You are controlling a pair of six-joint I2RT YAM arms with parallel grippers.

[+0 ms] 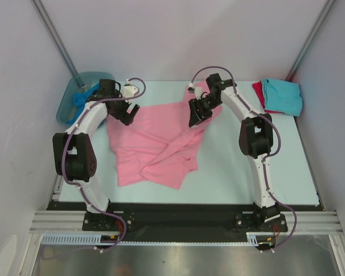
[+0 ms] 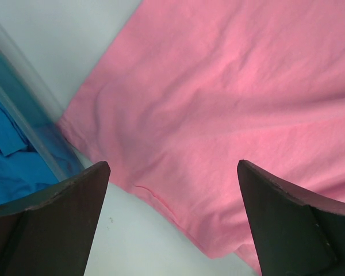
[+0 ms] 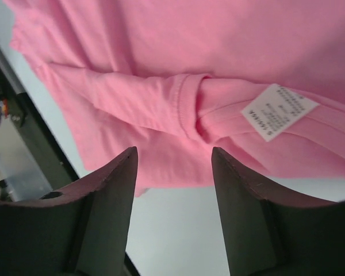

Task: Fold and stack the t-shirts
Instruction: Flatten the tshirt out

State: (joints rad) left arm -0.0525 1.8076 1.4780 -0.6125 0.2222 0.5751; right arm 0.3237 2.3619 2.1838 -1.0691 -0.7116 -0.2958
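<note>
Top external view: the left claw hangs over the far-left corner of a large, light pink cloth t-shirt. The shirt lies rumpled and partly doubled over itself on the pale tabletop, between the two claws and nearer the arm bases. The left claw's jaws are spread as wide as they go, with nothing between them. Just to its left stands a translucent grey-blue plastic tub holding a brighter blue tee.

The right claw is poised over the shirt's far-right part. Its jaws are partly apart and empty. Just beyond its fingertips are the ribbed collar and a white printed label. Well to its right, a folded turquoise tee lies on a red one.
</note>
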